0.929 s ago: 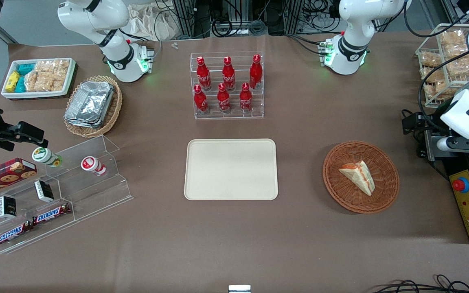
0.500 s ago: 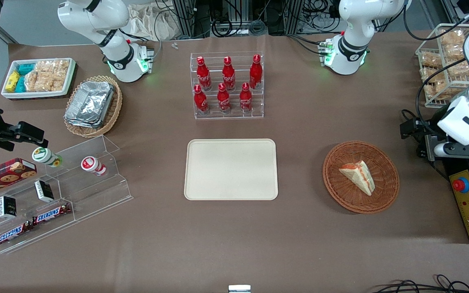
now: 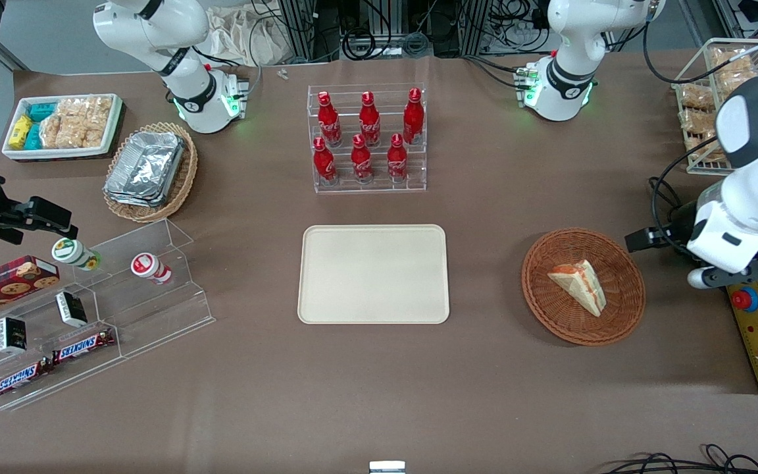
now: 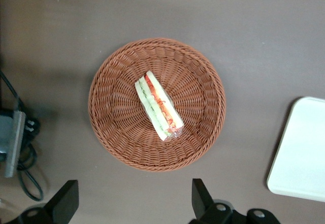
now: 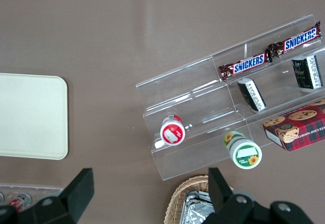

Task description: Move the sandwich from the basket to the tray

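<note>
Sandwich [image 4: 158, 106] in basket [image 4: 111, 132], claw [image 4: 133, 203] spread above, tray [image 3: 373, 274] near

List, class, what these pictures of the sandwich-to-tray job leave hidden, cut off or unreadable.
- gripper: open, up above the basket; in the front view its fingers show beside the arm's white body.
- tray: cut off by the left wrist view's edge; whole in the front view.
- sandwich: its underside is hidden against the basket in both views.
- bottle labels: too small to read fully.
</note>
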Available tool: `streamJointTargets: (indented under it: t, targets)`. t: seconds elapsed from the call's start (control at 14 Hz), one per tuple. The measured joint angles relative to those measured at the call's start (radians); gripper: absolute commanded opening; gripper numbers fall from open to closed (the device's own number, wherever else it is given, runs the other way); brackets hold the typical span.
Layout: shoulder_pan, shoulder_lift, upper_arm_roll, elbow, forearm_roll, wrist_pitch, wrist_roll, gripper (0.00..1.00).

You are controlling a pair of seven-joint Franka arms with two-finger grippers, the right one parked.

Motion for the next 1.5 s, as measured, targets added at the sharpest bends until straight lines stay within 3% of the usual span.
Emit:
streamJointTargets:
  t: [0.57,1.0,1.5]
  targets:
    - [-0.001,0.017,0.0,-0.283,0.0,0.326,-0.224,1.0]
    - [-0.001,0.088,-0.001,-0.327,0.0,0.427,-0.355,1.0]
    - [-0.001,0.126,-0.001,-0.401,0.005,0.541,-0.364,1.0]
